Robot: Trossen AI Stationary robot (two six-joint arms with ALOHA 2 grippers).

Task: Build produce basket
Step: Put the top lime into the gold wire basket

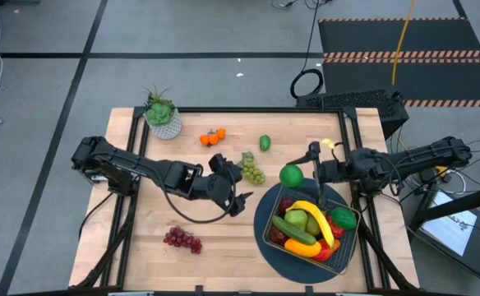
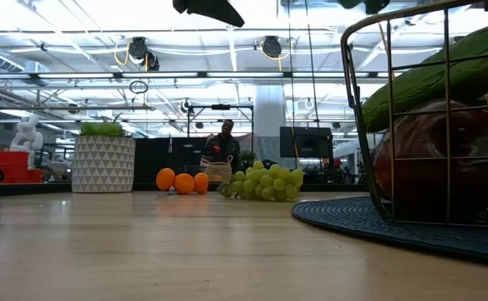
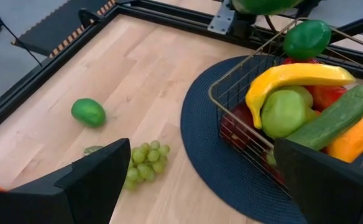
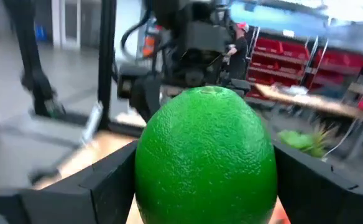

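While basket (image 1: pixel 348 243) sat part-filled on mat (image 1: pixel 266 234) | R gripper (image 4: pixel 204 186) was clamped on lime (image 4: pixel 205 155), held above mat edge | L gripper (image 1: pixel 242 201) was wide open, empty, near green grapes (image 1: pixel 253 171) | left: oranges (image 1: pixel 212 137), purple grapes (image 1: pixel 182 239), 2nd lime (image 1: pixel 265 143).

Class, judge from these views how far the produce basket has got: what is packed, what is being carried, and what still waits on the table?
Done: the basket already holds a banana, a cucumber and more. In hand: the right claw grips a green fruit just beside the basket. Left: green grapes, purple grapes, oranges and a lime lie on the table. The left claw hangs open above the tabletop, empty.
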